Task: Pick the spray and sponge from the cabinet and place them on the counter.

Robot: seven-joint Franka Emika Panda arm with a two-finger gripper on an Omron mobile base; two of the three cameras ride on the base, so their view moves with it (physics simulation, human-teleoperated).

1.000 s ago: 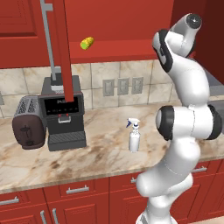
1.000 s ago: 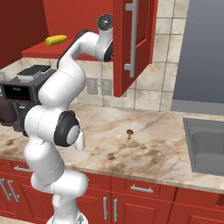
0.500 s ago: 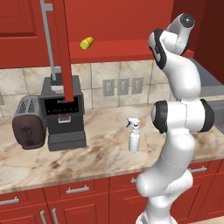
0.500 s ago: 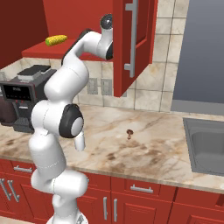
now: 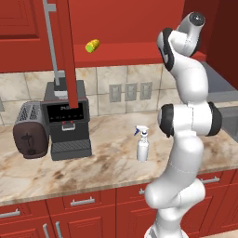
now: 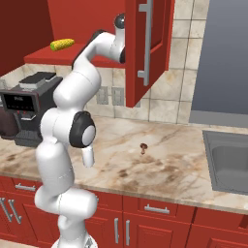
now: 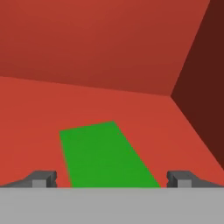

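In the hand view the sponge (image 7: 103, 153), a flat green pad, lies on the cabinet's red inner shelf (image 7: 39, 113). My gripper (image 7: 112, 180) is open just above it. One dark fingertip (image 7: 43, 178) stands to its left, the other to its right, and the pad sits between them. The spray (image 5: 142, 145), a white bottle with a blue-white nozzle, stands upright on the marbled counter (image 5: 102, 167). The arm reaches up into the cabinet (image 5: 139, 28), and its hand goes behind the open door (image 6: 145, 48).
A yellow-green corn cob (image 5: 92, 45) lies further left on the shelf. A coffee machine (image 5: 69, 118) and a toaster (image 5: 30, 129) stand at the counter's left. A sink (image 6: 227, 160) is at the right, with a small brown thing (image 6: 143, 147) on the counter.
The arm has straightened and pushed its hand higher and deeper into the cabinet. The spray and the corn cob have not moved.
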